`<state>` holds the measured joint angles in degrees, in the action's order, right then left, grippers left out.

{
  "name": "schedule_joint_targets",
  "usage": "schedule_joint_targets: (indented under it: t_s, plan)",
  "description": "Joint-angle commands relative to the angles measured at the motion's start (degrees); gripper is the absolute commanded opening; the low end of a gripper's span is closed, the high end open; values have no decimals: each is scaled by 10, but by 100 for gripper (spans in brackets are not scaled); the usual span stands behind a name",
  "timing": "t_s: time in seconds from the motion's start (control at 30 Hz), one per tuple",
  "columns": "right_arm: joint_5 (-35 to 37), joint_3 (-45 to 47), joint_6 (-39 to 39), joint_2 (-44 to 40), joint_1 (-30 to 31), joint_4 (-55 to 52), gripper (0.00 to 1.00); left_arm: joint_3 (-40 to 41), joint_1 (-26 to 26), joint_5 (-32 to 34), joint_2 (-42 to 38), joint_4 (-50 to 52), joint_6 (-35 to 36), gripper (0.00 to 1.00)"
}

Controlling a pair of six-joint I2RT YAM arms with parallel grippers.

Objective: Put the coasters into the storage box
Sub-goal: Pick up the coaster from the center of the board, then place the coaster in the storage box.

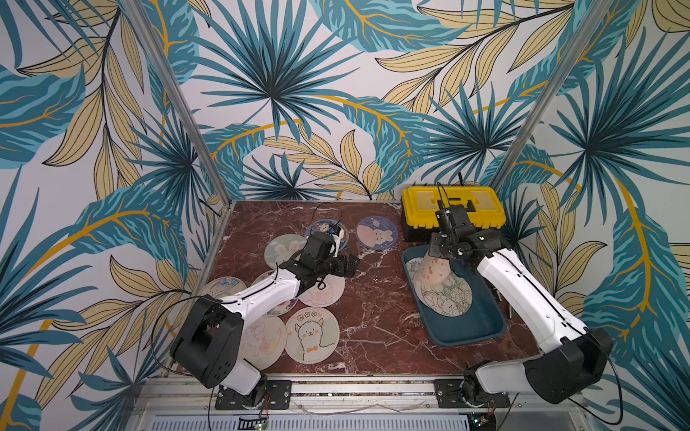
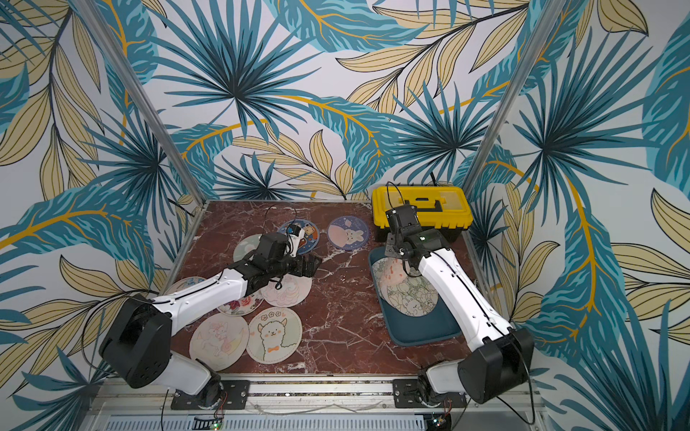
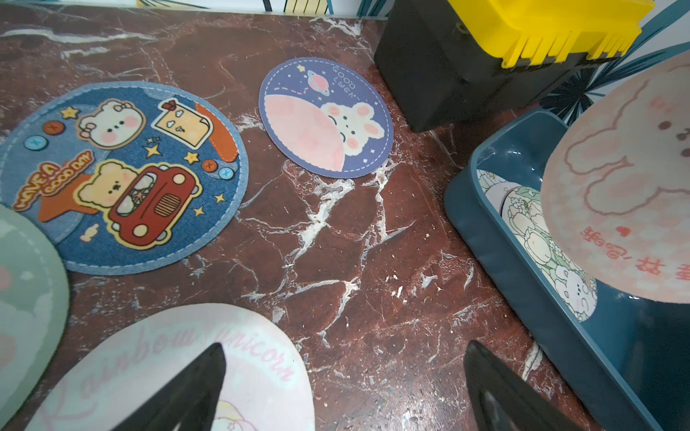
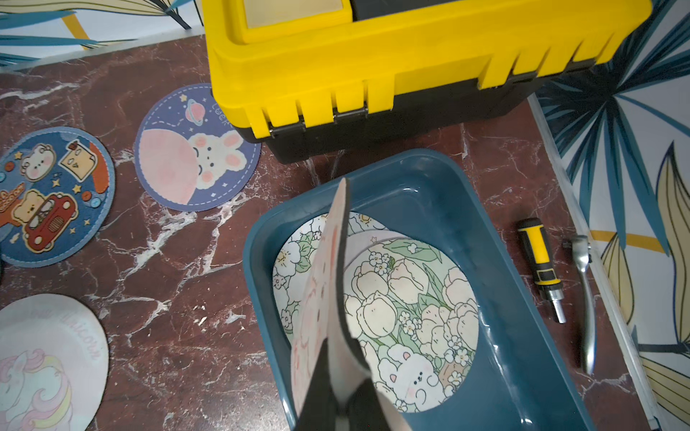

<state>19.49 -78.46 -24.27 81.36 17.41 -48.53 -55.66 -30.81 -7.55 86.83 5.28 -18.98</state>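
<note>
Coasters [image 1: 311, 334] are lying scattered over the left half of the marbled surface [image 1: 373, 317]. The right gripper [image 4: 338, 358] is pinching a pink rabbit coaster [image 4: 321, 298] by its edge, jaws nearly together on it. In both top views that coaster is hanging tilted at the gripper's 6 o'clock, over the far end of the storage box [image 1: 485, 328], which is sitting at 3 o'clock on the surface. Flowery coasters [image 4: 410, 298] are lying flat and overlapping inside the box, beneath the held one; whether it is touching them I cannot tell.

The left gripper [image 3: 345, 347] is hovering over bare surface near the middle, jaws spread wide and gripping nothing. In a top view the rainbow unicorn coaster [image 1: 328, 296] is lying just beside it at its 7 o'clock, and the navy bunny coaster [image 1: 377, 233] is lying apart at its 1 o'clock. A yellow-lidded toolbox [image 1: 418, 209] is standing at the box's 12 o'clock.
</note>
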Motion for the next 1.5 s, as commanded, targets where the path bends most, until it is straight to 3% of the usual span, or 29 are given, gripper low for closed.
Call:
schedule_joint_targets:
  t_s: [0.0,0.33,0.73,0.97,1.13,1.27,1.47]
  plan:
    - [-28,15,15,19,-16,48,0,-29,9,-6,6,-11,14,100]
    - [-75,52,19,75,-68,96,0,-36,13,4,24,-11,2,100]
    - [-56,121,-21,114,-124,80,0,-51,17,11,34,-11,2,100]
    - [-13,119,-28,144,-128,40,7,-52,17,11,36,-11,-2,100]
    - [-7,119,-27,145,-128,34,32,-52,18,10,36,-11,-1,100]
    - [-49,119,-20,133,-128,47,51,-56,18,10,39,-11,-2,100]
    - [-72,117,-17,115,-128,47,61,-59,18,8,41,-11,-3,100]
